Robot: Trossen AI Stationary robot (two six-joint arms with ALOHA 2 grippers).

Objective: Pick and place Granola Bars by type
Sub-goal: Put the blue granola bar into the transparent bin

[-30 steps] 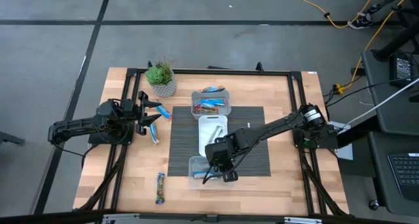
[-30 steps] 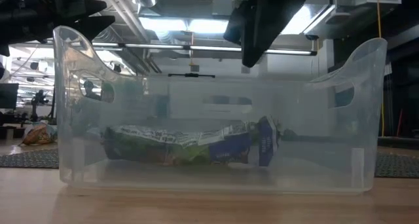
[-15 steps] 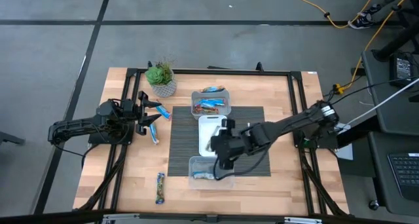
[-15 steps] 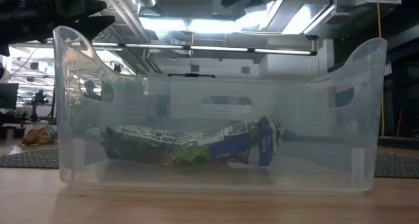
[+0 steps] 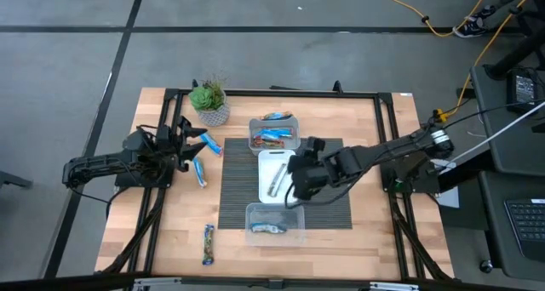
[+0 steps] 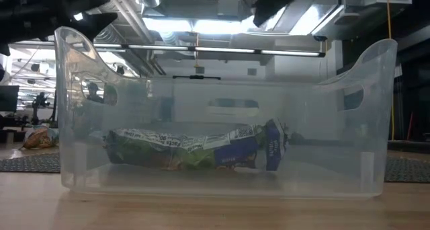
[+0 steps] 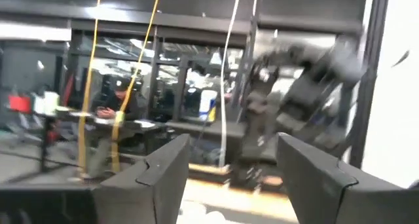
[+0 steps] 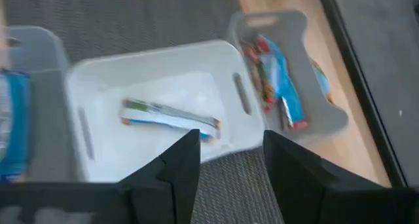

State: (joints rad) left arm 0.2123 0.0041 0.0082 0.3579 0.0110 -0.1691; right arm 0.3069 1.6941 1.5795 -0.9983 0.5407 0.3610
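Near tub: one bar (image 5: 271,229) is seen lying flat in the clear tub (image 5: 252,213) closest to the table's near edge; in the low view this bar (image 6: 195,148) rests on the tub floor.
Middle tub: one bar (image 5: 277,179) lies in the white tub (image 5: 264,159) at the centre of the mat (image 5: 328,163).
Far tub: several blue and red bars (image 5: 274,135) are gathered in the tub (image 5: 252,136) towards the table's far edge.
Unsorted: two blue bars (image 5: 201,172), (image 5: 209,143) are left on the bare wood towards the left edge, and one more bar (image 5: 207,243) near the near-left corner and another just beyond the far tub.
Right gripper (image 8: 226,155): it is held above the middle tub, fingers apart, nothing between them.
Left gripper (image 7: 229,171): it is raised near the left edge beside the two loose bars, fingers apart and empty.
Progress: the sorting is judged well along, with four bars yet to be placed.
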